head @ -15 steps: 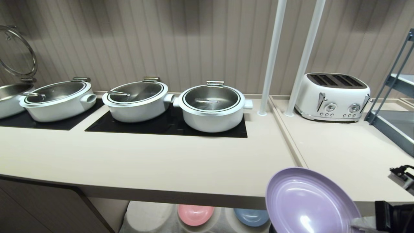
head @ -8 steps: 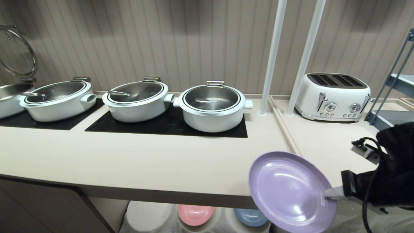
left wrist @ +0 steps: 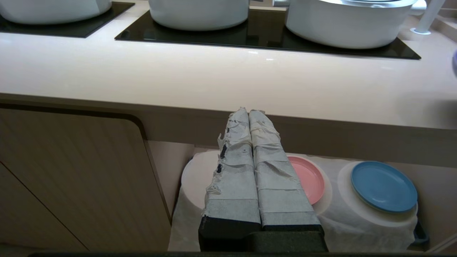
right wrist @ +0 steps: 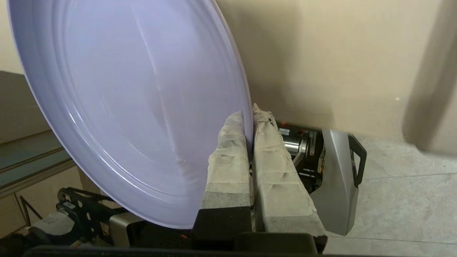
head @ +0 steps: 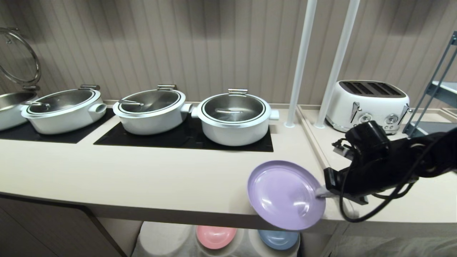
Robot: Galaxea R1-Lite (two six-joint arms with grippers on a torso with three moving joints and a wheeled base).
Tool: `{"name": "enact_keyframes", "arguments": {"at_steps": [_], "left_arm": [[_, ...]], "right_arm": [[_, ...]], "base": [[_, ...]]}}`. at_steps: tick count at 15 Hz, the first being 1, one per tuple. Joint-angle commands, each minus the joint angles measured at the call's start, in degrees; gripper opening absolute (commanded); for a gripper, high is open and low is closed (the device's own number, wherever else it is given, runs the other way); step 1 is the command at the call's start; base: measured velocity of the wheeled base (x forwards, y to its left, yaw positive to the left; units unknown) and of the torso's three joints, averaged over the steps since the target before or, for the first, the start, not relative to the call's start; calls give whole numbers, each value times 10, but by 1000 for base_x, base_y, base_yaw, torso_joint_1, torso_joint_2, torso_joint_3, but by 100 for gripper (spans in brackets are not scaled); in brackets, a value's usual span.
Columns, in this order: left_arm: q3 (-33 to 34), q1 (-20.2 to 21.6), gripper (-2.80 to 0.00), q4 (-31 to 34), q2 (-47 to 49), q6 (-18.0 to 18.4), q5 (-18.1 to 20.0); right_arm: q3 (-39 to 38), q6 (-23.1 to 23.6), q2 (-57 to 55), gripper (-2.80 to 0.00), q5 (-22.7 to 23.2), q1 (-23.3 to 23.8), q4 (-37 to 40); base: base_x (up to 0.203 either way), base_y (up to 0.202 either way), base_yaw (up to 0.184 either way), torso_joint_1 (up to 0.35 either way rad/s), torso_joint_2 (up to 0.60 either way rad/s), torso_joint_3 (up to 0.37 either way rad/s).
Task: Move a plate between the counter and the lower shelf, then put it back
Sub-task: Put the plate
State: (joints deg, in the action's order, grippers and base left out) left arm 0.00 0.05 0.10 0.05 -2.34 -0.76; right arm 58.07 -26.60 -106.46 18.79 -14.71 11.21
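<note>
Holding the plate (head: 284,194) by its rim, right pincer (head: 320,193) closed tight on the edge, taped fingers (right wrist: 228,160) pressed on both faces. Tilted, not flat, and hanging above the front edge of the bench (head: 160,178), partly past that edge. Below the plate, under the bench, the lower shelf (left wrist: 371,221) with white cloth; a pink plate (head: 215,236) and a blue plate (head: 278,238) each lying on a raised hump there, the blue one almost straight under the plate. Parked low in front of the lower shelf, left pincer (left wrist: 249,114), fingers together and gripping nothing. Beyond the plate, on the black panels of the bench, four white pots (head: 234,119) in a row. Right of the plate and further back, two white poles (head: 301,64) and a white toaster (head: 367,106).
</note>
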Motion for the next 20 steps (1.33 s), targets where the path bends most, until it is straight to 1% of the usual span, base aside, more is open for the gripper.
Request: {"name": "enact_keyframes", "arguments": {"at_steps": [1,3,4,6,10,20], "left_arm": [[0,0,-280,0,0,0,0],[0,0,-280,0,0,0,0],[0,0,-280,0,0,0,0],[0,0,-280,0,0,0,0],[0,0,-280,0,0,0,0],[0,0,-280,0,0,0,0]], "right_arm": [[65,-3,-82,-280,1,-6,4],[113,-15,-119,-280,1,-9,5],[135,-31,-133,-280,-1,-12,6],[158,-43,-150,-280,-2,-19,7],[162,-43,-159,-280,-5,-19,20],[163,-43,-165,-280,-10,-16,18]], "base": [[0,0,0,0,0,0],[0,0,0,0,0,0],[0,0,0,0,0,0],[0,0,0,0,0,0],[0,0,0,0,0,0],[0,0,0,0,0,0]]}}
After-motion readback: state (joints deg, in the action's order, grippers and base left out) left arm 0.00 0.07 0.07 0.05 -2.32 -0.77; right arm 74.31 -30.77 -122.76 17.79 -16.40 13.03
